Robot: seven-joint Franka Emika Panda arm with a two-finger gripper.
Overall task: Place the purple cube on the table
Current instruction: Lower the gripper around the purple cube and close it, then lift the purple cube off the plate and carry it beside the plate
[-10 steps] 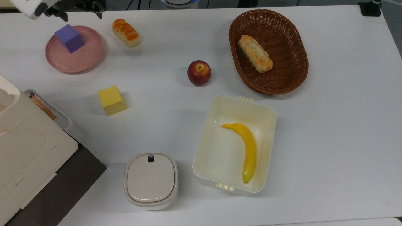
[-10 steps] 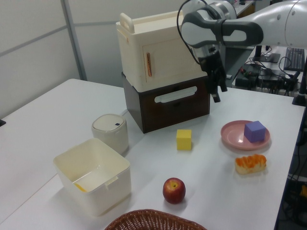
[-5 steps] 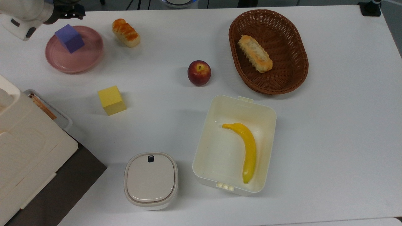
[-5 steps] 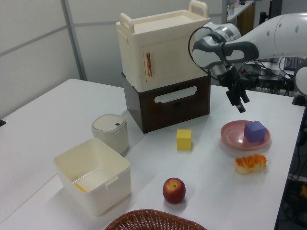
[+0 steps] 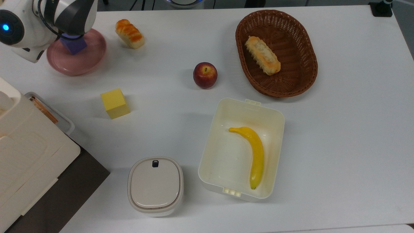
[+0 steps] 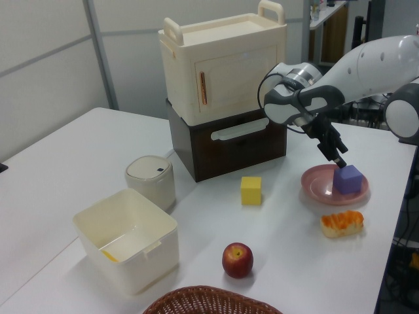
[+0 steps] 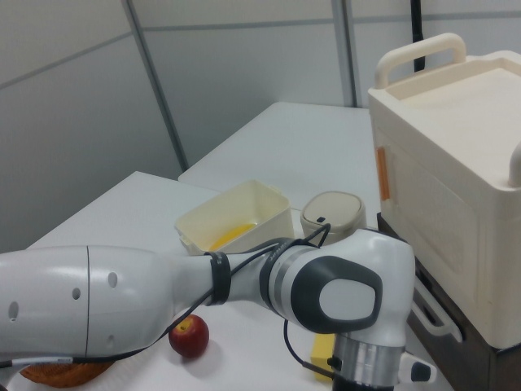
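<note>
One wicker basket [image 6: 206, 301] sits nearest in the left view, and a red apple [image 6: 237, 259] stands just beyond it on the white table [image 5: 349, 136]. Past the apple, an open cream box [image 5: 241, 149] holds a banana [image 5: 254, 152], with a lidded round container [image 6: 150, 180] beside it. Further back a yellow cube [image 6: 251, 190] stands alone on the tabletop, well apart from a bread roll [image 6: 342, 223] at the left view's right. Behind the roll lies a pink plate [image 6: 317, 190], and the purple cube [image 6: 347, 178] rests on it, not on the table. The gripper [image 6: 338, 159] hangs at the cube's upper edge, very near or touching it; its fingers are spread wide open. Farthest back, a cream case [image 6: 226, 65] sits on a dark brown box [image 6: 229, 140].
</note>
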